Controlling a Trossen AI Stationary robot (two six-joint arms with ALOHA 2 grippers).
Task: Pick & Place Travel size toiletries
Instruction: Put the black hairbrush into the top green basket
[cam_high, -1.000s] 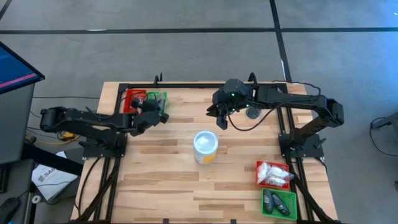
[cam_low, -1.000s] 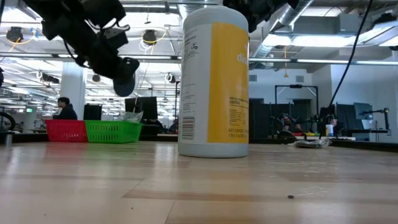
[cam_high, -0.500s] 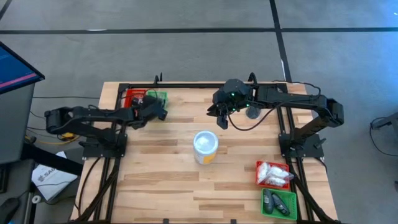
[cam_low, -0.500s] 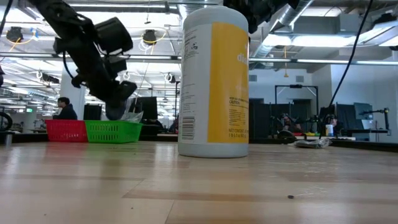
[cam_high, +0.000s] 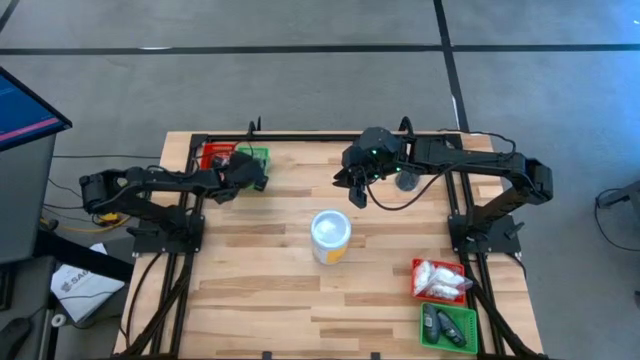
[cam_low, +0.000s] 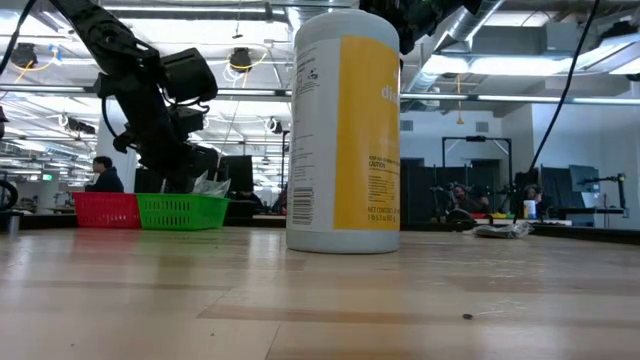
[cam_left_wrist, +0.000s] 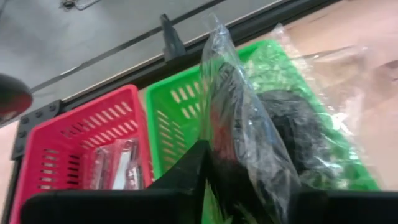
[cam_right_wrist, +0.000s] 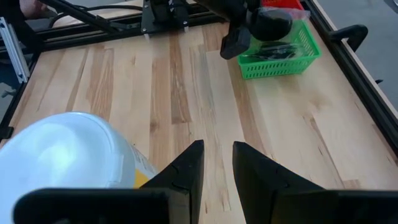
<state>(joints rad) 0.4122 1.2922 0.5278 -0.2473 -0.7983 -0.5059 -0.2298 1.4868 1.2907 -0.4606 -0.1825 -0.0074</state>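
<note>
**Left gripper down at far green tray with sachet in hand; release not yet made**

Found the left gripper (cam_high: 250, 174) lower than a second ago: then high above the far trays in the low view, now sunk to the rim of the far green tray (cam_low: 180, 211). In the high view, noted only a small shift toward that tray's far-left corner of the table. Judged this as the placing stroke nearly complete, with only the letting-go outstanding.

Observed in the left wrist view a clear sachet (cam_left_wrist: 249, 124) pinched between closed jaws, directly above the far green tray's floor. Could not confirm whether its lower end already touches the mesh.

Recorded the sachet as crinkly, transparent film around a dark flat piece; limp, glossy, likely to cling to a finger on release. Saw a similar dark-filled packet lying in the same tray just beside it. Noted in the far red tray (cam_left_wrist: 74, 124) a packet holding slim silvery tubes.

Found the right gripper (cam_high: 353, 190) unmoved, hovering at the table's far centre beyond the white cup (cam_high: 331, 235), jaws slightly parted and empty.

Noted stock remaining at the near right: white sachets in the near red tray (cam_high: 418, 268), dark pieces in the near green tray (cam_high: 426, 340).
</note>
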